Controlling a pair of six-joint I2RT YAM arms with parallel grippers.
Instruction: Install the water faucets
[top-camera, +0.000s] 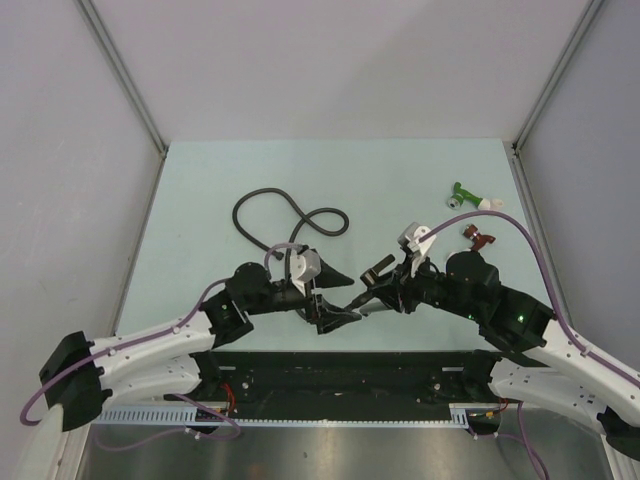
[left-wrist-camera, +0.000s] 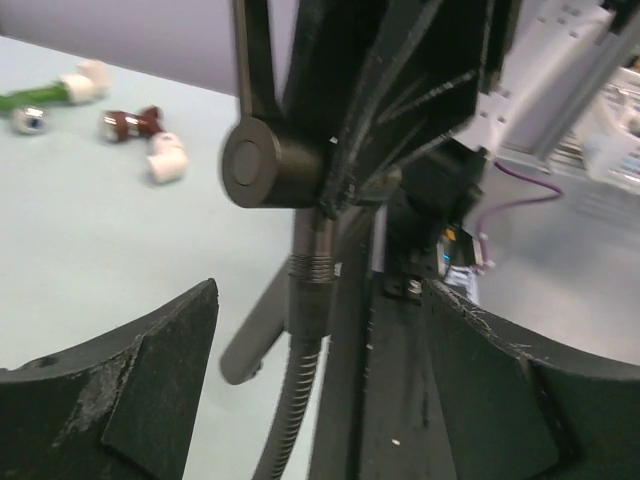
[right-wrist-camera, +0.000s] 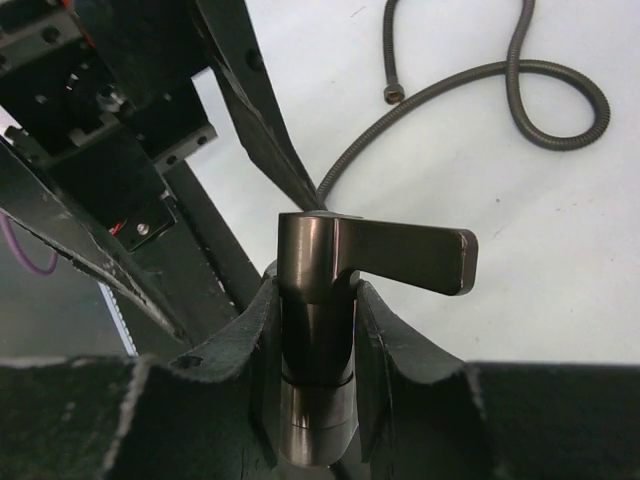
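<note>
Right now the right claw (right-wrist-camera: 315, 300) is clenching the faucet (right-wrist-camera: 318, 250) by its round body, one finger pressing each side, holding it over the worktop's (top-camera: 200, 180) near middle. The left claw (left-wrist-camera: 320, 300) is gaping wide, gripping nothing, its fingers (left-wrist-camera: 150, 380) flanking the faucet's lower end and the hose (left-wrist-camera: 300, 350) without touching.

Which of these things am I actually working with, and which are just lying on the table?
In the job:
faucet, held by the right gripper
left gripper, open beside it

Lying about:
black hose, though one end runs up to the faucet
green fitting
dark-red fitting
</note>
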